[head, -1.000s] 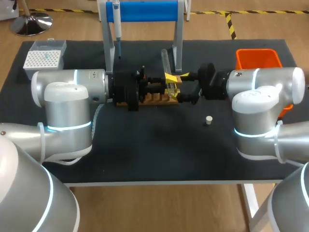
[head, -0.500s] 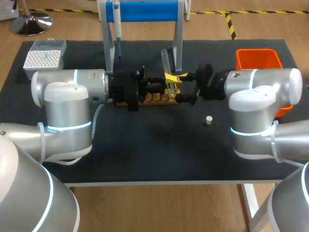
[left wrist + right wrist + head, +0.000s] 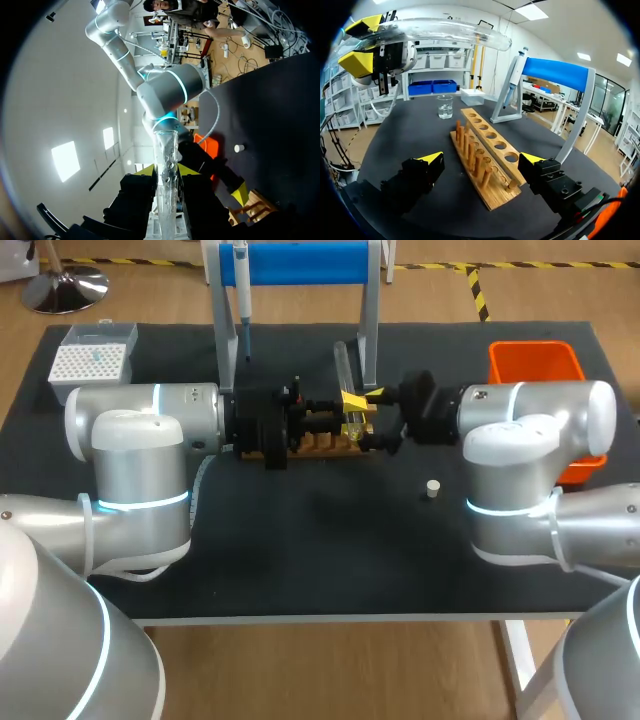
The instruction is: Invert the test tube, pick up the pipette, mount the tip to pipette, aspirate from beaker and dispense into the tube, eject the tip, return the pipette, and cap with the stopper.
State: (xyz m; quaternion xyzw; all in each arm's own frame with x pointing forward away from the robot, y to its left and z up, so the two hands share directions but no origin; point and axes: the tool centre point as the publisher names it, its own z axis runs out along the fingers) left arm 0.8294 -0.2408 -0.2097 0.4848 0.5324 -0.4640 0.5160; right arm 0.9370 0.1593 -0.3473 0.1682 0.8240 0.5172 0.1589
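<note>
Where the left gripper (image 3: 167,172) closes on the tube (image 3: 167,200) — both fingers pressing its sides — the glass lies near level, higher than the rack (image 3: 490,150). Right gripper (image 3: 481,160): fingers spread wide, holding nothing, low over the rack's near end. Pipette (image 3: 241,290) hangs on its stand (image 3: 300,262); stopper (image 3: 432,488) lies on the table (image 3: 330,560) — just beside the right arm; beaker (image 3: 445,106) stands beyond the rack.

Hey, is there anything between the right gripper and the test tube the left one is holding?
Nothing visible. The left gripper holds the test tube up in the air ahead of the open right gripper; the wooden rack lies lower, on the table, below the line between them.
</note>
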